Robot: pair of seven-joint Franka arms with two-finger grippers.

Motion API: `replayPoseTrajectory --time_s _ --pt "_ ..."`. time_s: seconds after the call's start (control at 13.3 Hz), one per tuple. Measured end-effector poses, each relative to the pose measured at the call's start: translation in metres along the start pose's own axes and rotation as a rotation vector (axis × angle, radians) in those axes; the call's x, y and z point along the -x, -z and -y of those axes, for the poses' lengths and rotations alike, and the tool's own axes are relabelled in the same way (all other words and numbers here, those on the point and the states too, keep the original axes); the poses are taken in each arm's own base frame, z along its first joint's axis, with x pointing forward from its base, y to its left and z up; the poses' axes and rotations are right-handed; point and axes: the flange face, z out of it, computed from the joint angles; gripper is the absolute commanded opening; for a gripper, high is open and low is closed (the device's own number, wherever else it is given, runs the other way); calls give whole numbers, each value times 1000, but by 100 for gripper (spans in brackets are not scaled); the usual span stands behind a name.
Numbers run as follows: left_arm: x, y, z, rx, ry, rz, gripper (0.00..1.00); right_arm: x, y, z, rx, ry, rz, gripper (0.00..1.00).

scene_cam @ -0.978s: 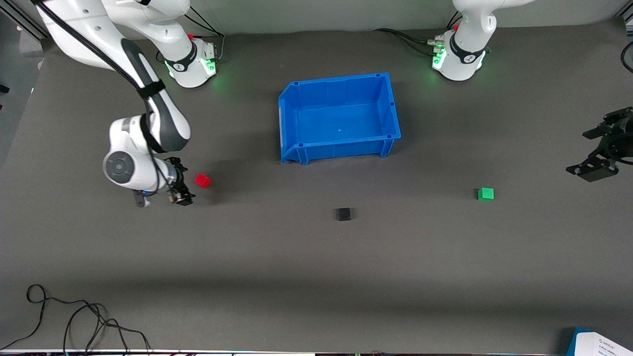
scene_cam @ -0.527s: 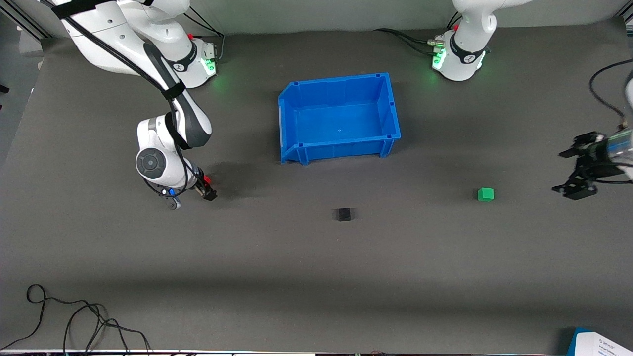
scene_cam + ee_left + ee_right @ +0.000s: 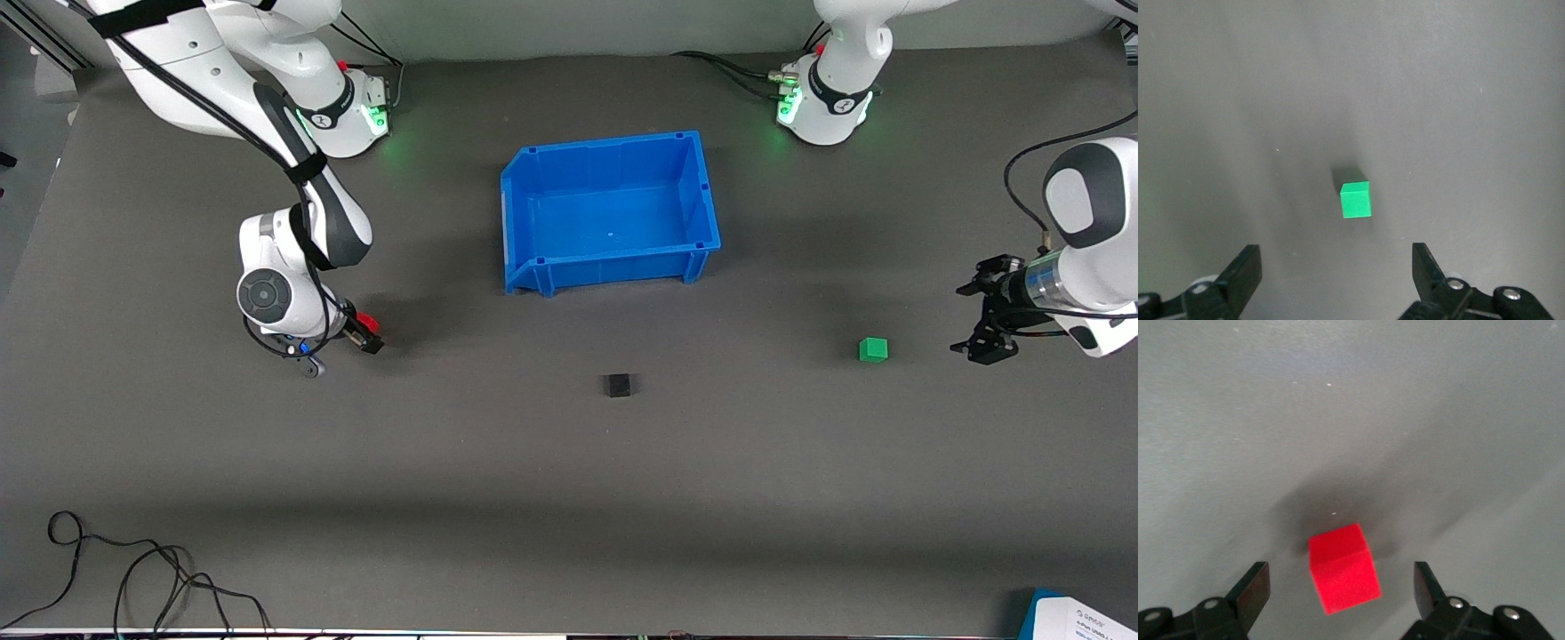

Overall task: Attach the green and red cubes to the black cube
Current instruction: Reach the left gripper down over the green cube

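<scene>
Black, two-fingered right claw (image 3: 363,336): low over the surface (image 3: 569,498) toward the right arm's end, not yet down around the red cube (image 3: 1342,568). Fingers stand wide; nothing is gripped yet. In the front view only a sliver of red shows past the wrist.

Black left claw (image 3: 985,320): hovers over the surface toward the left arm's end, just beside the green cube (image 3: 873,349) and not yet above it. Fingers fully spread and empty; its wrist view shows the green cube lying ahead of the fingertips, apart from them.

Black cube (image 3: 618,385): alone on the dark grey surface, roughly midway between the two coloured cubes, well apart from each, and nearer the front camera than the bin.

Blue plastic bin (image 3: 702,191): nothing inside, standing nearer the robot bases than all three cubes.

Loose black cable (image 3: 133,578): coiled at the surface's near edge, at the right arm's end.

Step in hand, by judgement: pick-up of both coloured cubes, the right arm further along. Next move calls for the right claw to descend around the red cube, then close squarely on its sides; the left claw must come over the green cube, descend around it, then close. Both cubes then travel to the black cube.
</scene>
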Motion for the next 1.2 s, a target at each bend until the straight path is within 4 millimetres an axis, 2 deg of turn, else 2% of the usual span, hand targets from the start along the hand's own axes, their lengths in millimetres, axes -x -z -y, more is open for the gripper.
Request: replayPoseTrajectory --time_s 0.08,0.3,0.53,0.68,0.83,1.05,1.2 --pt "-1 -6 -2 11 42 -3 100 0 -4 -1 6 1 3 80" --pt "-5 -35 -9 30 90 -10 100 -2 -13 -2 18 2 10 80" --pt "-8 -81 -5 67 103 -28 100 -5 -15 -3 14 35 6 80" --pt "-6 -112 6 66 105 -32 100 -16 -16 -10 12 60 1 80" --pt "5 -134 7 63 122 -33 100 -23 -18 -14 10 66 -2 80" --pt "29 -160 -1 55 143 -33 98 -23 -18 -14 10 67 -3 80" --pt "31 -170 -2 58 147 -35 98 -23 -18 -14 10 67 -2 80"
